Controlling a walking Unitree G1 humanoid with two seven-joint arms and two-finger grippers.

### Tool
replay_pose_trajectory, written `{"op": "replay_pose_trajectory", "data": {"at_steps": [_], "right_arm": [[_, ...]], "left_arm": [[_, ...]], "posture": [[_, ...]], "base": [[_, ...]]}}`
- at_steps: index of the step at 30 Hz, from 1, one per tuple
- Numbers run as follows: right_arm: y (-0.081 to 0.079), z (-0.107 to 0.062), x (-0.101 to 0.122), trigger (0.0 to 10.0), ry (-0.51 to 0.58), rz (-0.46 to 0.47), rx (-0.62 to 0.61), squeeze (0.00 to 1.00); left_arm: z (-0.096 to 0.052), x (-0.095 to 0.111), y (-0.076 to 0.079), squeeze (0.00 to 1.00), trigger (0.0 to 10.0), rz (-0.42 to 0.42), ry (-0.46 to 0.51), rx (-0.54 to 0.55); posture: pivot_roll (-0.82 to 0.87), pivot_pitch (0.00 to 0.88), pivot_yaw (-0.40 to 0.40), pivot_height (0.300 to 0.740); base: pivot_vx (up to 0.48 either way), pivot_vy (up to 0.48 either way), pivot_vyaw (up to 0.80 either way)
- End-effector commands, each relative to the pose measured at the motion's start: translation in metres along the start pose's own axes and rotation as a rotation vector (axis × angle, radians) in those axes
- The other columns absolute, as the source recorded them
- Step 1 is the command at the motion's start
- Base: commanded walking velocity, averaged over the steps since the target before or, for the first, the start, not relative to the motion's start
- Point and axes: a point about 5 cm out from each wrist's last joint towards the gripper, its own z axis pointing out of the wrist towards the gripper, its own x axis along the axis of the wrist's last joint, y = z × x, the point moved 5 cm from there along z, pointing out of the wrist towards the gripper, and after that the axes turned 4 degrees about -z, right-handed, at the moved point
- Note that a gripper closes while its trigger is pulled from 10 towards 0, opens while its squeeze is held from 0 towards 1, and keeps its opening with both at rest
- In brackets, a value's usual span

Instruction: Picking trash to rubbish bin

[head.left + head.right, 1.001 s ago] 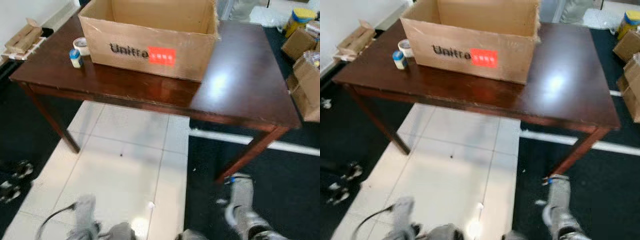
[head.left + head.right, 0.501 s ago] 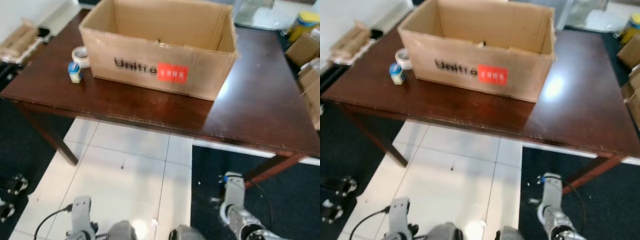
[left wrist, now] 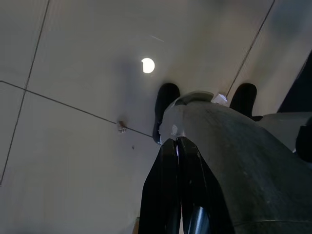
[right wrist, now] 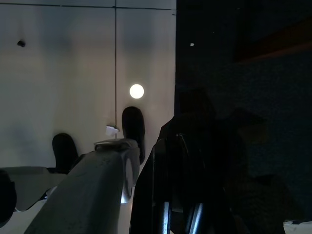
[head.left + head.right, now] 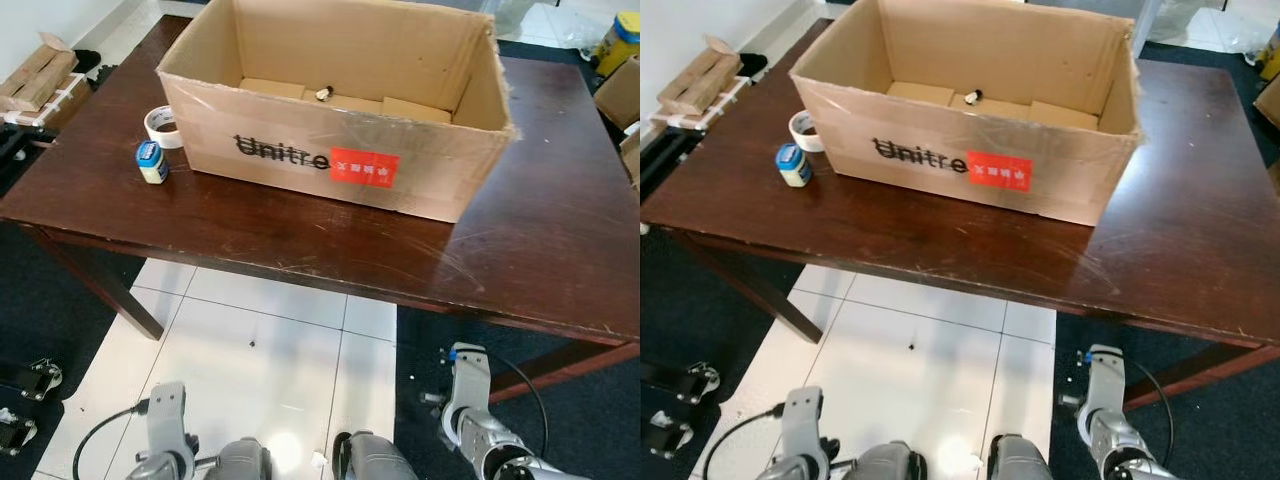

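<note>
On the desk stand a tape roll and a small jar at far left, beside the open box. Low, left pincer and right pincer hang closed, empty.

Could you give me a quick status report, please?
Both arms hang idle; left gripper shut, pointing at the floor. Open box on the table, a small scrap inside. Bottle and tape roll beside the box.
</note>
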Motion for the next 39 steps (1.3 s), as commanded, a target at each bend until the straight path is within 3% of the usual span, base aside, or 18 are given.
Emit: {"op": "replay_pose_trajectory", "data": {"at_steps": [1, 5, 11, 13, 16, 18, 20, 21, 22, 23, 28, 32, 35, 39], "right_arm": [[0.004, -0.001, -0.010, 10.0, -0.027, 0.010, -0.008, 0.00], [0.006, -0.002, -0.010, 10.0, -0.025, 0.006, -0.012, 0.00], [0.023, -0.003, -0.007, 10.0, -0.010, -0.007, -0.035, 0.00], [0.024, -0.004, -0.001, 10.0, 0.021, -0.031, 0.012, 0.00], [0.013, -0.004, 0.007, 10.0, 0.055, -0.097, 0.119, 0.00], [-0.002, -0.006, 0.016, 10.0, 0.094, -0.208, 0.250, 0.00], [-0.007, -0.007, 0.018, 10.0, 0.104, -0.247, 0.288, 0.00], [-0.016, -0.010, 0.027, 10.0, 0.131, -0.353, 0.369, 0.00], [-0.016, -0.010, 0.027, 10.0, 0.131, -0.353, 0.369, 0.00], [-0.022, -0.012, 0.035, 10.0, 0.154, -0.415, 0.427, 0.00], [-0.030, -0.015, 0.043, 10.0, 0.176, -0.489, 0.497, 0.00], [-0.041, -0.023, 0.053, 10.0, 0.199, -0.587, 0.636, 0.00], [-0.043, -0.027, 0.057, 10.0, 0.205, -0.604, 0.686, 0.00], [-0.047, -0.037, 0.066, 10.0, 0.224, -0.628, 0.804, 0.00]], "left_arm": [[-0.002, -0.006, -0.009, 0.00, 10.0, 0.012, -0.019, 0.034], [-0.003, -0.001, -0.014, 0.00, 10.0, -0.008, 0.004, 0.062], [-0.005, 0.013, -0.027, 0.00, 10.0, -0.056, 0.072, 0.106], [-0.007, 0.021, -0.034, 0.00, 10.0, -0.069, 0.098, 0.120], [-0.009, 0.029, -0.040, 0.00, 10.0, -0.077, 0.125, 0.130], [-0.010, 0.042, -0.045, 0.00, 10.0, -0.081, 0.166, 0.130], [-0.011, 0.047, -0.046, 0.00, 10.0, -0.083, 0.180, 0.128], [-0.012, 0.061, -0.048, 0.00, 10.0, -0.079, 0.223, 0.114], [-0.012, 0.061, -0.048, 0.00, 10.0, -0.079, 0.223, 0.114], [-0.014, 0.070, -0.049, 0.00, 10.0, -0.077, 0.250, 0.102], [-0.016, 0.078, -0.047, 0.00, 10.0, -0.055, 0.278, 0.051], [-0.021, 0.082, -0.035, 0.00, 10.0, 0.096, 0.304, -0.118], [-0.027, 0.083, -0.031, 0.00, 10.0, 0.101, 0.321, -0.219], [-0.051, 0.085, -0.012, 0.00, 10.0, 0.159, 0.353, -0.583]], "posture": [[0.06, 0.138, 0.016, 0.740], [0.06, 0.140, 0.015, 0.740], [0.05, 0.142, 0.013, 0.740], [0.05, 0.143, 0.015, 0.740], [0.04, 0.142, 0.015, 0.740], [0.04, 0.140, 0.013, 0.740], [0.04, 0.140, 0.013, 0.740], [0.04, 0.136, 0.008, 0.740], [0.04, 0.136, 0.008, 0.740], [0.04, 0.133, 0.008, 0.740], [0.03, 0.132, 0.008, 0.740], [0.04, 0.141, 0.010, 0.740], [0.04, 0.141, 0.010, 0.740], [0.04, 0.158, 0.011, 0.740]], "base": [[0.000, -0.465, 0.00], [0.000, -0.236, 0.00], [0.000, 0.000, 0.00], [0.000, 0.000, 0.00], [0.000, 0.000, 0.00], [0.000, 0.000, 0.00], [0.000, 0.000, 0.00], [0.000, 0.000, 0.00], [0.000, 0.000, 0.00], [0.000, 0.000, 0.00], [0.000, 0.000, 0.00], [0.000, 0.000, 0.00], [0.000, 0.000, 0.00], [0.000, 0.000, 0.00]]}}
